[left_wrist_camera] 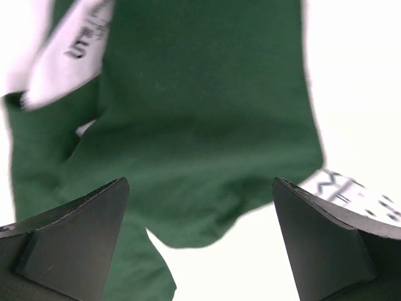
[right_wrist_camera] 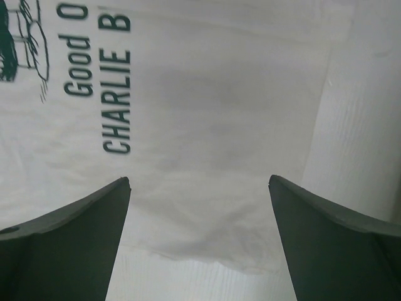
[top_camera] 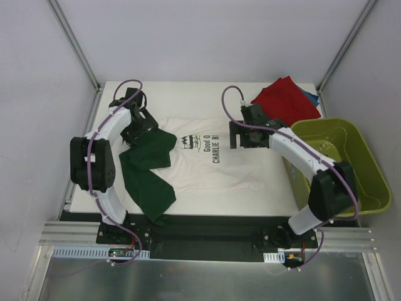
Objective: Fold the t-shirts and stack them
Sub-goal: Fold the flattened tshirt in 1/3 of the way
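The cream-white t-shirt with black lettering lies partly folded on the table's middle, its dark green sleeves bunched at its left. My left gripper is open and empty above a green sleeve. My right gripper is open and empty over the shirt's body near its edge. A folded red t-shirt lies at the back right on a teal-blue one.
An olive-green plastic basket stands at the right edge of the table, beside my right arm. White walls close in the table at the back and sides.
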{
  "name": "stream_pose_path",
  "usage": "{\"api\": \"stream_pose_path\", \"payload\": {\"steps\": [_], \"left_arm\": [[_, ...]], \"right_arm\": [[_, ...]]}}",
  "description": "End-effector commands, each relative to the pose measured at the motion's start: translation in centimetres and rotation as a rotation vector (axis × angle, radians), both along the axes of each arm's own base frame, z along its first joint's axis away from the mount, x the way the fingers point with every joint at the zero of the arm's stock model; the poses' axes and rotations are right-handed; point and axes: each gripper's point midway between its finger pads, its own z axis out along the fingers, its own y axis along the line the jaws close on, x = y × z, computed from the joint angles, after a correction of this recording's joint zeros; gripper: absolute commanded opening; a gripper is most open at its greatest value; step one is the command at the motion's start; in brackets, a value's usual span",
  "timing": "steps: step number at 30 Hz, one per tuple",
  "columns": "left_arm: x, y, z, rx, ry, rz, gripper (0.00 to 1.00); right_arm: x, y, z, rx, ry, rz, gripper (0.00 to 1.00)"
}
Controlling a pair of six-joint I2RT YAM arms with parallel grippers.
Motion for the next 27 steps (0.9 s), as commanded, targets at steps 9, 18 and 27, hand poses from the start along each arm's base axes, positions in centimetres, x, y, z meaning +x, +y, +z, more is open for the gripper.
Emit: {"api": "stream_pose_path", "payload": {"steps": [9,18,27], "left_arm": [[3.5,-1.0,-7.7,-0.069,0.157,-0.091,0.99],[10.3,-1.7,-8.1,-0.098,0.068,-0.148,0.99],[15.1,-3.6,-0.9,-0.152,-0.131,-0.206,0.99]], "right_arm": [[5.3,2.9,-7.8,0.025,0.236,0.024,0.97],[9.5,1.3,-9.9,0.048,0.268,-0.032,0.97],[11.6,2.1,-3.1,0.025,0.109,0.082,0.97]]}}
